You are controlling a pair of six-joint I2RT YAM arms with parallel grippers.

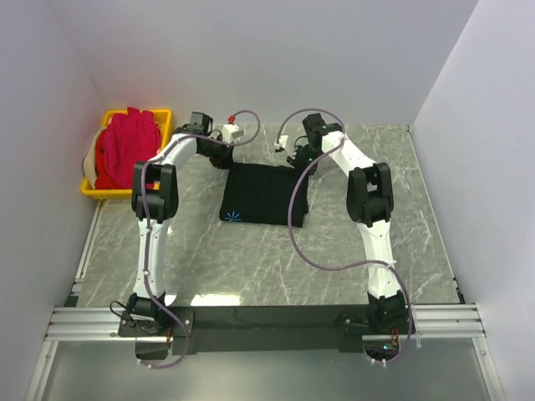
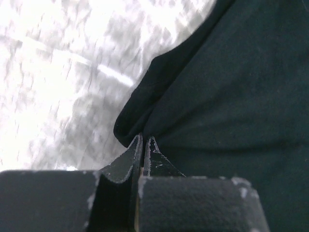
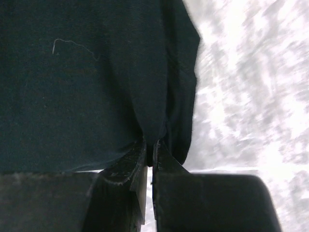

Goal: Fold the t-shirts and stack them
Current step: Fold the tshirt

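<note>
item: black t-shirt (image 1: 263,194), a folded rectangle on the table (image 1: 251,267). blue burst print (image 1: 232,215) at its near left corner, too small for us to read. left gripper (image 2: 144,141) and right gripper (image 3: 149,143) each pinch a far corner. pink t-shirts (image 1: 125,150) heaped in yellow crate (image 1: 94,190).

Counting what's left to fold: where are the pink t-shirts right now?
In the top view, the pink t-shirts lie heaped in the yellow crate at the far-left corner of the table, left of the black t-shirt lying mid-table.
</note>
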